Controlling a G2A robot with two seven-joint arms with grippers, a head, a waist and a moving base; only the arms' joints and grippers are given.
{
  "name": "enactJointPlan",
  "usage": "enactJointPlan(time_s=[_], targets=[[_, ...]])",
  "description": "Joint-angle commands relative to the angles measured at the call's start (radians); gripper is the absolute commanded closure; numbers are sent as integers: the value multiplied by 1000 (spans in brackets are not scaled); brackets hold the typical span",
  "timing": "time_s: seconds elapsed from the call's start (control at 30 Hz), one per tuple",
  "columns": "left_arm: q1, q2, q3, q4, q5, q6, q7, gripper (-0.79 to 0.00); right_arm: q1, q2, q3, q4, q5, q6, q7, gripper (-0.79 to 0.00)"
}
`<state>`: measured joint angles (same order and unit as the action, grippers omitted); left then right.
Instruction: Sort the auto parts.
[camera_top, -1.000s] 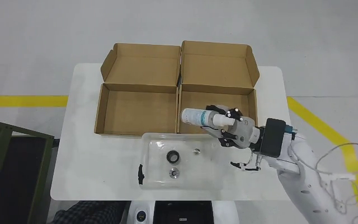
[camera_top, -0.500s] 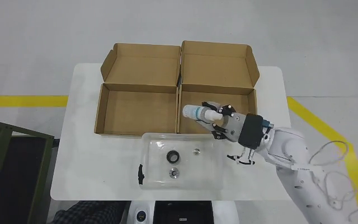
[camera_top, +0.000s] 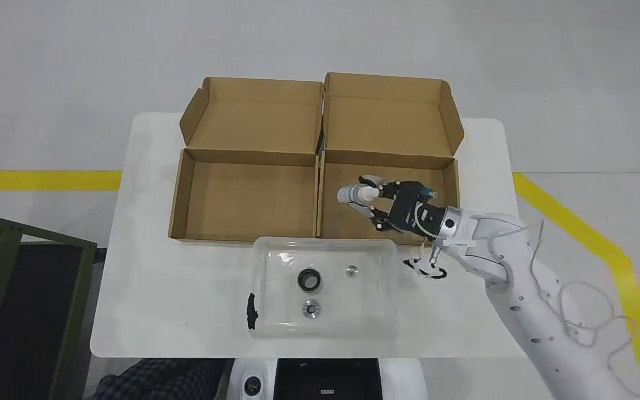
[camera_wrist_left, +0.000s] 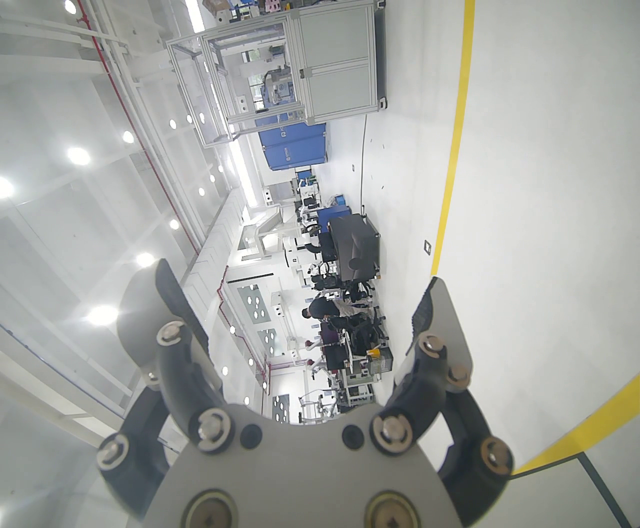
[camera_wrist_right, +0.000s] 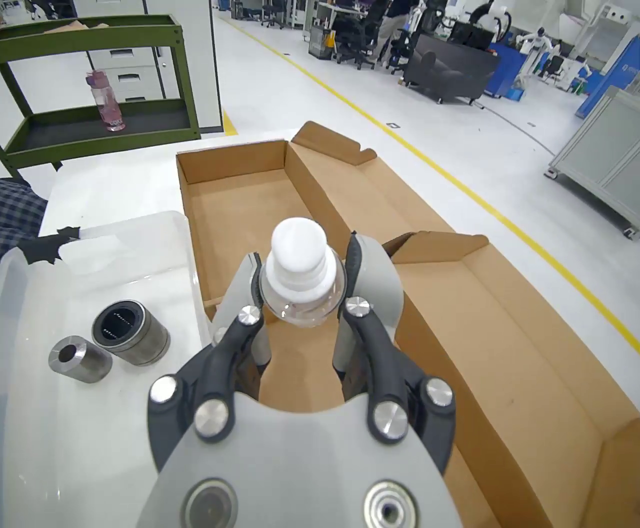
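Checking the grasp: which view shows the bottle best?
Right wrist view: the bottle is close up, clamped in the right gripper. Top view shows it small, over a box; left wrist view faces the room.

Right end effector (camera_wrist_right: 304, 270): grey plate, black linkages, silver screws. The arm (camera_top: 522, 292) behind it: white shell, thin cables.

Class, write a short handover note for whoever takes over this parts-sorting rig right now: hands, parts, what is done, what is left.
Hands: right hand shut on the bottle, held over the right box; left hand open, holding nothing, pointing out into the room.
Parts: a bushing, a metal cylinder and a small metal piece lie in the clear bin.
Done: bottle picked up; no part lies in the right box or the left box yet.
Left: release the bottle, probably into the right box, then sort the three metal parts.
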<state>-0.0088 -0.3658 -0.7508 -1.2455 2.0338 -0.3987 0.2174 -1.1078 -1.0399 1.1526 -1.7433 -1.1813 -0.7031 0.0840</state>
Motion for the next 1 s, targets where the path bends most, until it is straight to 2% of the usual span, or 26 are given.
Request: enactJointPlan(time_s=[0.0, 0.7, 0.97], targets=[[0, 0, 0, 0, 0, 0, 0, -785, 22, -4, -12, 26, 7, 2, 18, 0], [0, 0, 0, 0, 0, 0, 0, -785, 202, -57, -160, 302, 58, 26, 98, 0], [0, 0, 0, 0, 0, 0, 0, -785, 240, -74, -192, 364, 66, 39, 120, 0]])
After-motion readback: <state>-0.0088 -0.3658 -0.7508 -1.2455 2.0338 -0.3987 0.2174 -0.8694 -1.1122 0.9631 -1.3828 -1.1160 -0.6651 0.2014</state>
